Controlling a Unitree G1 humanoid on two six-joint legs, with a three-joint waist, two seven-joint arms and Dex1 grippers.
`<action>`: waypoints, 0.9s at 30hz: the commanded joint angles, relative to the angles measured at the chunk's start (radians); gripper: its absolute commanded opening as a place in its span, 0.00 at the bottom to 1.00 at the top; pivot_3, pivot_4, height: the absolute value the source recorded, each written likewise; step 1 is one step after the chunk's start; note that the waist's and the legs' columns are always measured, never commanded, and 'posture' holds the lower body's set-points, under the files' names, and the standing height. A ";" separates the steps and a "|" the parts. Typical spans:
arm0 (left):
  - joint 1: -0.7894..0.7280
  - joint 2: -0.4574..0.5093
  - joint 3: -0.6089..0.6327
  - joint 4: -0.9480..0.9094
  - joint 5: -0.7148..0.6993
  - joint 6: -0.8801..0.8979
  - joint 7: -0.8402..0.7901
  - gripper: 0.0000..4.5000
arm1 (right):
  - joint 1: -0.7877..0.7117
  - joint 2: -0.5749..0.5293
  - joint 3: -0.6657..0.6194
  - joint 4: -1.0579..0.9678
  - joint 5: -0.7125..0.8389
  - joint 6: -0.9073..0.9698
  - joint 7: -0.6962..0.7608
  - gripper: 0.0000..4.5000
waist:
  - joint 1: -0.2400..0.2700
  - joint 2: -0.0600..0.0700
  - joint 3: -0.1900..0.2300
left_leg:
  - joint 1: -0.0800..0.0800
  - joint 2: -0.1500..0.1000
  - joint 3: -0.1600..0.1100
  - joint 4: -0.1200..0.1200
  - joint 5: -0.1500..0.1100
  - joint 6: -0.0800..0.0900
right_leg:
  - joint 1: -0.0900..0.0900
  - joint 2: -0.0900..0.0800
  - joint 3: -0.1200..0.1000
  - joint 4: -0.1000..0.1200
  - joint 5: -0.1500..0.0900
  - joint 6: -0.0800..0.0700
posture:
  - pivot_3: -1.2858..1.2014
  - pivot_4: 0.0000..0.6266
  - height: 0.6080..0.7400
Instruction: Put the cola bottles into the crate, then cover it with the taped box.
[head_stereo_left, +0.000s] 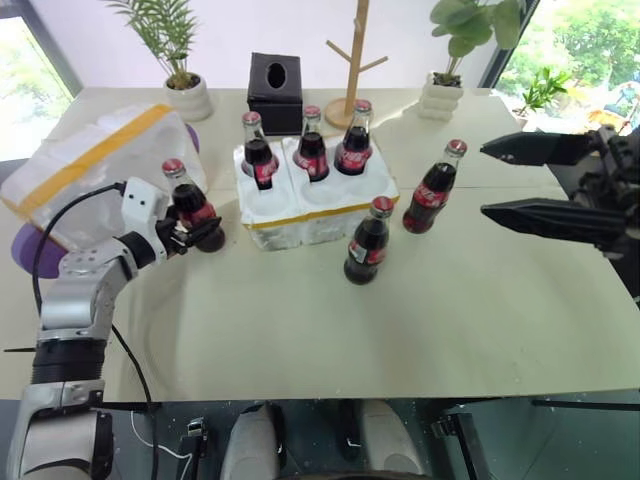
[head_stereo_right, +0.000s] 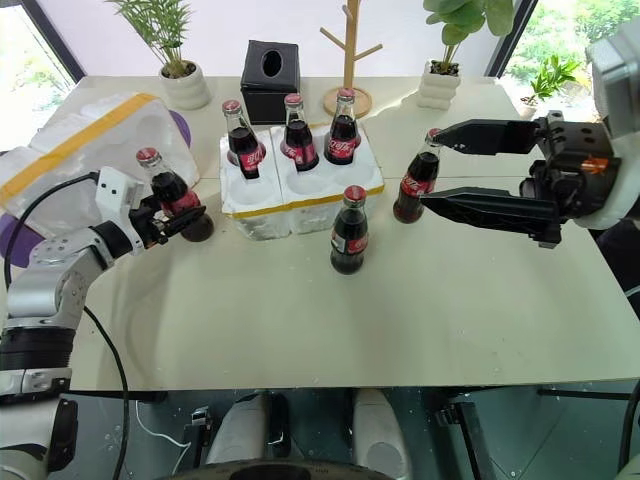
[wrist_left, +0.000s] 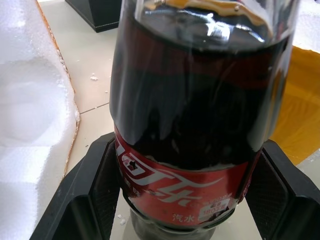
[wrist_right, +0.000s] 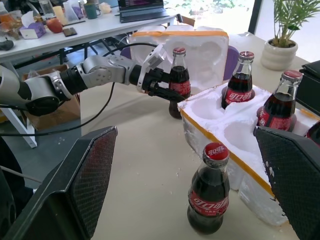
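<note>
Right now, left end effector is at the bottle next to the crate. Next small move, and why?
Probably finish closing, then lift. The left end effector has a finger on each side of the cola bottle, which stands on the table beside the crate. Three wells hold bottles; the front ones look empty.

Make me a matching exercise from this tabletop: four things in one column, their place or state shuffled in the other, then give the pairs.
Things
1. left gripper
2. right gripper
3. crate
4. taped box

Places or states
A. holds three bottles in its back wells
B. jaws wide apart, nothing between them
C. lies tilted at the table's left edge, yellow band across it
D. fingers on either side of a cola bottle standing on the table

Pairs: 1-D, 2-B, 3-A, 4-C
</note>
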 joint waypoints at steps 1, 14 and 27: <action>0.016 0.068 0.066 -0.153 -0.079 0.070 -0.063 0.62 | -0.009 -0.001 -0.015 -0.004 0.028 -0.004 -0.024 1.00 | -0.001 0.000 0.000 | 0.000 0.000 0.000 0.000 0.000 0.000 | 0.000 0.000 0.000 0.000 0.000 0.000 | 0.52 0.24 1.00; -0.305 0.184 0.088 -0.147 -0.365 0.361 -0.238 0.62 | 0.061 0.040 0.039 -0.035 -0.067 -0.091 -0.061 1.00 | 0.007 -0.001 0.001 | -0.001 -0.001 -0.001 0.001 0.000 0.000 | 0.000 0.000 0.000 0.000 0.001 0.001 | 0.52 0.24 1.00; -0.565 -0.055 -0.182 0.271 -0.047 0.048 -0.365 0.62 | 0.091 0.109 0.064 -0.062 -0.073 -0.113 -0.161 1.00 | 0.005 -0.001 0.001 | -0.002 -0.002 -0.002 0.000 0.000 0.000 | 0.000 0.002 -0.001 -0.001 0.002 0.004 | 0.52 0.24 1.00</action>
